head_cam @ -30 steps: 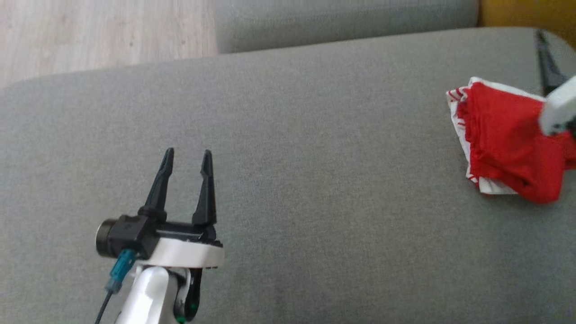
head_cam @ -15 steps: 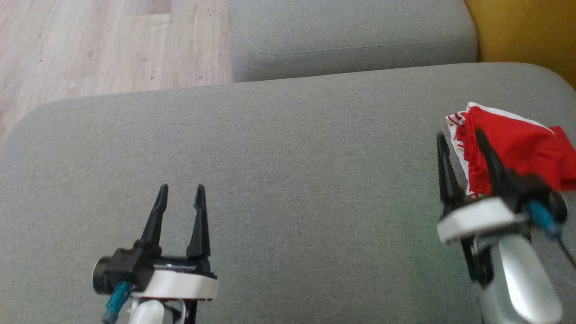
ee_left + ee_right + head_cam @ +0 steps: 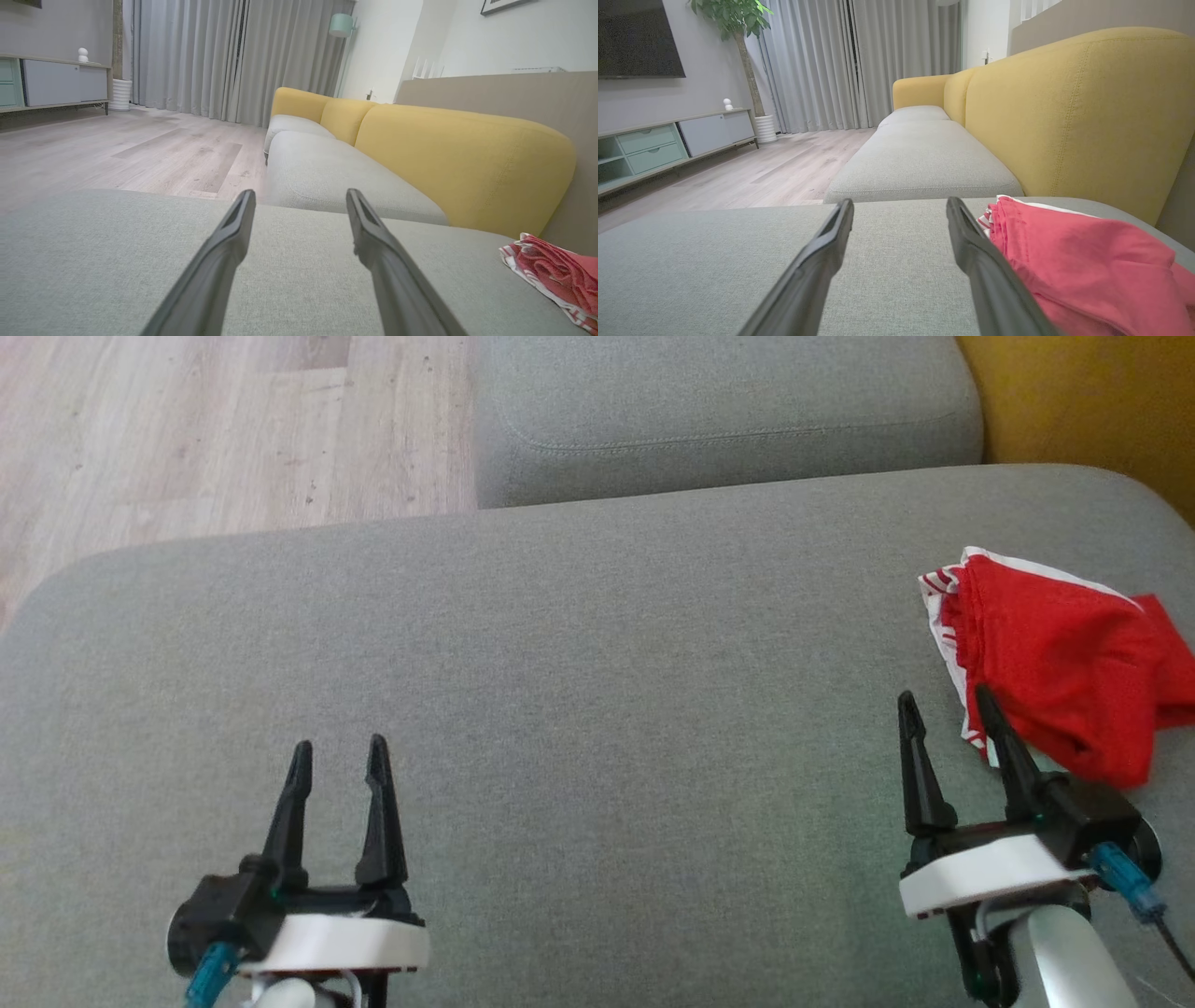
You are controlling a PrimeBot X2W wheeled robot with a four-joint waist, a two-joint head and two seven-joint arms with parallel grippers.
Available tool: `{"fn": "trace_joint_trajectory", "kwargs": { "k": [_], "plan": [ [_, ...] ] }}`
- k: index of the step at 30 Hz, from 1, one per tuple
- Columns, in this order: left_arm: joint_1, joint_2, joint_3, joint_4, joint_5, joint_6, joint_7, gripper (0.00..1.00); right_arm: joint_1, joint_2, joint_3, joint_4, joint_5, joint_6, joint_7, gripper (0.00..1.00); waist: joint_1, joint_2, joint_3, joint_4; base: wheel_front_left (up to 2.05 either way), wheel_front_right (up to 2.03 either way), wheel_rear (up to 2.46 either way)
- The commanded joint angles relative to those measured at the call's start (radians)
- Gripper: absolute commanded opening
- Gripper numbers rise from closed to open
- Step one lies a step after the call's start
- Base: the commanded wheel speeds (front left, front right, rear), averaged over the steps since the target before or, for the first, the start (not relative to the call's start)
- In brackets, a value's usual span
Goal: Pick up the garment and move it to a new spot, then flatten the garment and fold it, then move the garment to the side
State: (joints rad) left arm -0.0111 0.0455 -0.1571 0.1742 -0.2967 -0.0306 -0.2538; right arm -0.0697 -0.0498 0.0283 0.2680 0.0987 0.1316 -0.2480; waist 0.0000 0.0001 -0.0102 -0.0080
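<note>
Grey sofa cushion [image 3: 597,663], yellow backrest [image 3: 1074,401] at its right. Red garment [image 3: 1046,663] with white trim lies bunched at the cushion's right end. Right gripper [image 3: 943,695] is just beside the garment, jaws apart, holding nothing. Left gripper [image 3: 338,743] is well apart over the cushion's left, jaws apart, empty.

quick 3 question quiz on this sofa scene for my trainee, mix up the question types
1. True or false: the left gripper and the right gripper are both open and empty.
2. The red garment lies: A) under the left gripper, B) beside the right gripper, C) held in the right gripper.
3. Fill in: the garment rests on a ___ seat cushion.

Key: 1 true; 2 B; 3 grey.
</note>
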Motion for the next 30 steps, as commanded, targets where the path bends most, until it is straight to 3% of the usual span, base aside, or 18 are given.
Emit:
{"fn": "trace_joint_trajectory", "kwargs": {
  "k": [1, 30],
  "plan": [
    [-0.027, 0.005, 0.042, -0.042, -0.003, 0.004, -0.008, 1.00, -0.028, -0.001, 0.029, -0.039, 0.003, -0.001, -0.013, 1.00, 0.0000, -0.0001, 0.000, -0.001, 0.00, 0.00, 0.00],
    [-0.024, 0.005, 0.050, -0.038, -0.048, 0.006, -0.008, 1.00, -0.025, -0.001, 0.028, -0.037, 0.025, -0.001, -0.014, 1.00, 0.0000, -0.0001, 0.001, -0.007, 0.00, 0.00, 0.00]
  ]
}}
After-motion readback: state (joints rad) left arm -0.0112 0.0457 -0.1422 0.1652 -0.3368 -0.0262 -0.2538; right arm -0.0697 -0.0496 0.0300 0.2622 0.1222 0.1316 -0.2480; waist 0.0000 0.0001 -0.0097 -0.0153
